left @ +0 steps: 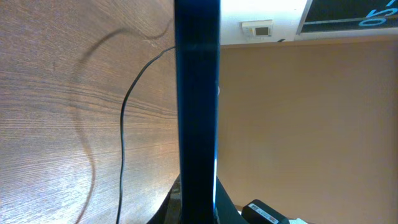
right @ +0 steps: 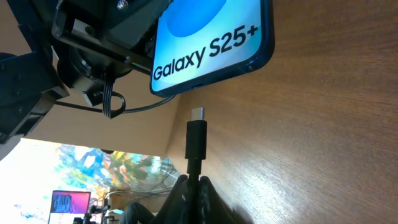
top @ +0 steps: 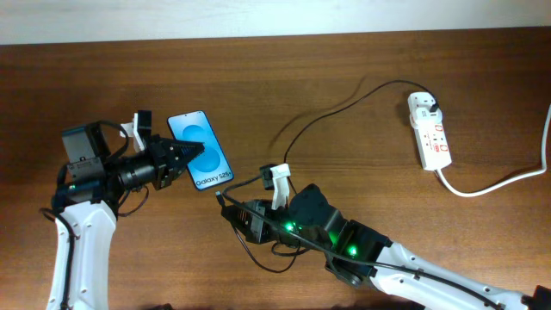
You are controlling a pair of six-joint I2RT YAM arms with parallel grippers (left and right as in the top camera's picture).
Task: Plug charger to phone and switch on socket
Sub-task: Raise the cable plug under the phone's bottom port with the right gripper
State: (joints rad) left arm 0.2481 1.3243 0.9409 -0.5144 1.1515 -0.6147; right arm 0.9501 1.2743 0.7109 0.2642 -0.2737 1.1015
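Observation:
The phone has a blue screen reading "Galaxy S25+". My left gripper is shut on its left edge and holds it. In the left wrist view the phone stands edge-on between the jaws. My right gripper is shut on the charger's connector end, whose metal tip points at the phone's bottom edge, a short gap away. The thin black charger cable runs to a black plug sitting in the white socket strip at the far right.
The socket's thick white cord trails off the right edge. Slack charger cable loops under my right arm. The wooden table spans the view. The left arm body is beside the phone.

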